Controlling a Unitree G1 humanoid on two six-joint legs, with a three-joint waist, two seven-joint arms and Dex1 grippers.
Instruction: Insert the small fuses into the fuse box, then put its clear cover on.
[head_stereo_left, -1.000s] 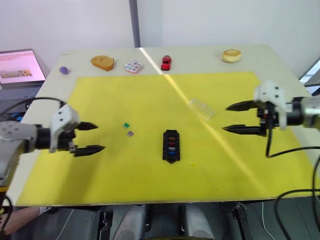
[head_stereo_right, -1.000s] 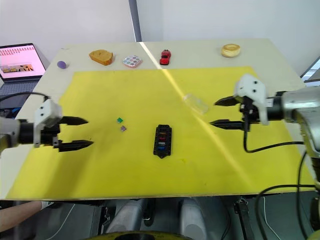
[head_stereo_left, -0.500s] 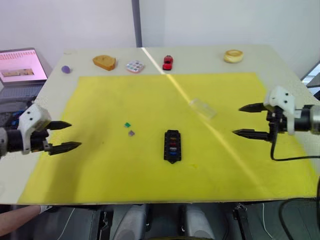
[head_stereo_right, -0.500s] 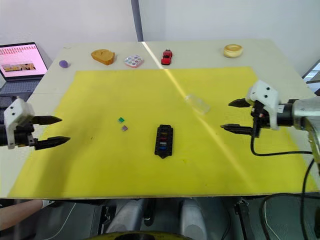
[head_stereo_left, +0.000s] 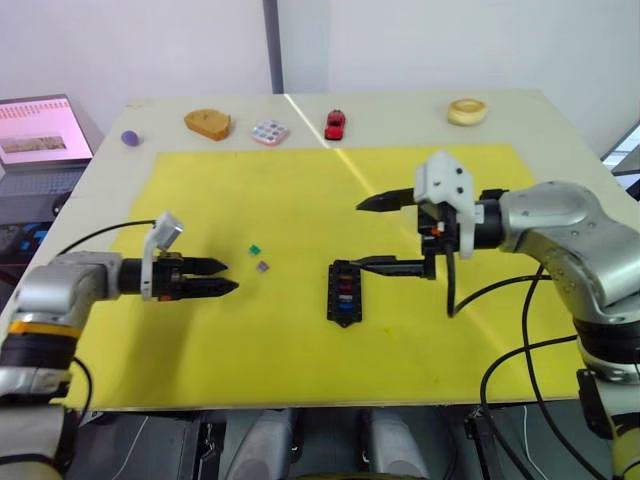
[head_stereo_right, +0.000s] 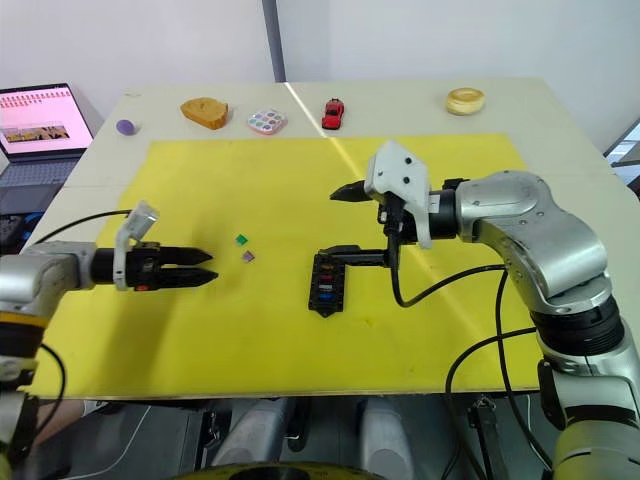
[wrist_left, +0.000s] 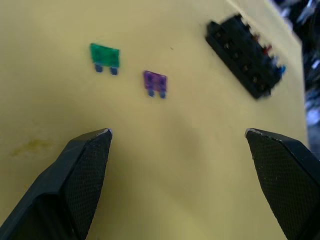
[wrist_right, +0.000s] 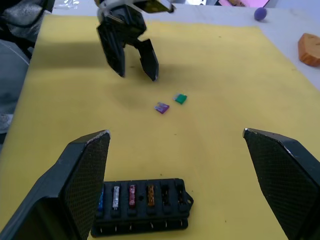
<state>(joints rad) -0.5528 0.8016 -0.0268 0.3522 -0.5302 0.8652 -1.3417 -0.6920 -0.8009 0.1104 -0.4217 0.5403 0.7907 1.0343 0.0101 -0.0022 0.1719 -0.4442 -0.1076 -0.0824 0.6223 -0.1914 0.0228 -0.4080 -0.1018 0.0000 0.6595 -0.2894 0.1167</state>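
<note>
The left hand (head_stereo_left: 222, 277), fingers apart, hovers with the green fuse (wrist_left: 105, 56) and purple fuse (wrist_left: 155, 82) just ahead of its tips. The right hand (head_stereo_right: 333, 222), wide open, straddles the fuse box (head_stereo_left: 343, 292), which lies beneath it.

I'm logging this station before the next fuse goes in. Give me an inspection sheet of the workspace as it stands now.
Surface: yellow mat on a pale table.
Job's things: fuse box mid-mat, four fuses seated, two slots empty; green fuse and purple fuse loose on the mat; clear cover not made out.
Clutter: purple ball, brown piece, dotted disc, red toy car, tan ring along the far edge.
Grippers: left claw open, near the loose fuses; right claw open wide above the fuse box.
Cables: black cables hang from the right arm.
Surroundings: laptop beside the table.
</note>
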